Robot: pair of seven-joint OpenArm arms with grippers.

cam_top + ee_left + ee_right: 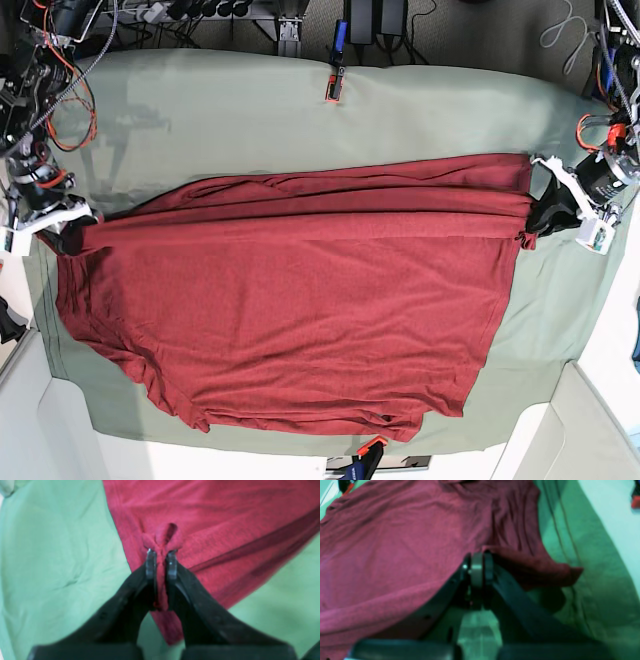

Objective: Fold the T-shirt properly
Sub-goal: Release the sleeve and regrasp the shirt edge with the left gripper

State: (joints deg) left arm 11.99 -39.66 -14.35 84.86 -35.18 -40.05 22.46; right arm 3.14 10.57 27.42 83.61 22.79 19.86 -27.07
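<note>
The maroon T-shirt [290, 310] lies spread across the sage-green table cloth [250, 110], pulled taut along its far fold between both arms. In the base view my left gripper [537, 228] sits at the shirt's right end. The left wrist view shows my left gripper [161, 553] shut on a bunched pinch of the T-shirt [212, 517]. My right gripper [70, 237] holds the shirt's left end. In the right wrist view my right gripper [477, 556] is shut at the edge of the T-shirt [395, 542], and the cloth lies behind the fingertips and leaves them in view.
An orange-and-black clamp [333, 88] sits at the table's far edge and another clamp [371, 446] at the near edge. Cables and arm hardware [40, 60] crowd the far left corner. White surfaces [50, 420] border the near corners.
</note>
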